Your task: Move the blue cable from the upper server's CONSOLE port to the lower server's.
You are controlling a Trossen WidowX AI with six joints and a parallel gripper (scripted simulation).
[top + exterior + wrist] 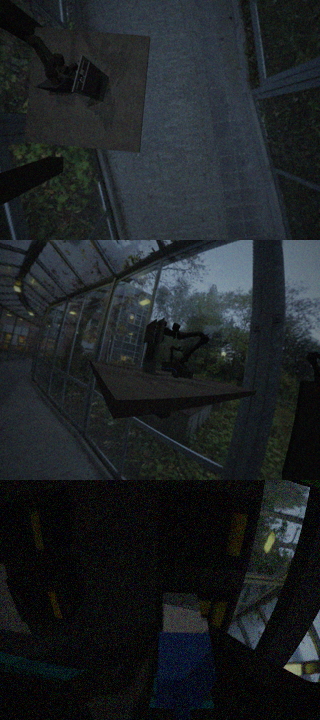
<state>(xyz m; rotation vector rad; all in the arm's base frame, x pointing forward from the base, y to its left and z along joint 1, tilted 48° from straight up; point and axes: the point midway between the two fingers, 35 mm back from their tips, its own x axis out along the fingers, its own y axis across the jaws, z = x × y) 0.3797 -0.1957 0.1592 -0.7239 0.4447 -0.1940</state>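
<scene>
Your arm [42, 52] [195, 344] rises from its base, bends sharply at the elbow and reaches across almost level to its wrist. Your gripper [74, 67] is closed down partway, its fingers pressing on something between them; darkness hides their outline.
</scene>
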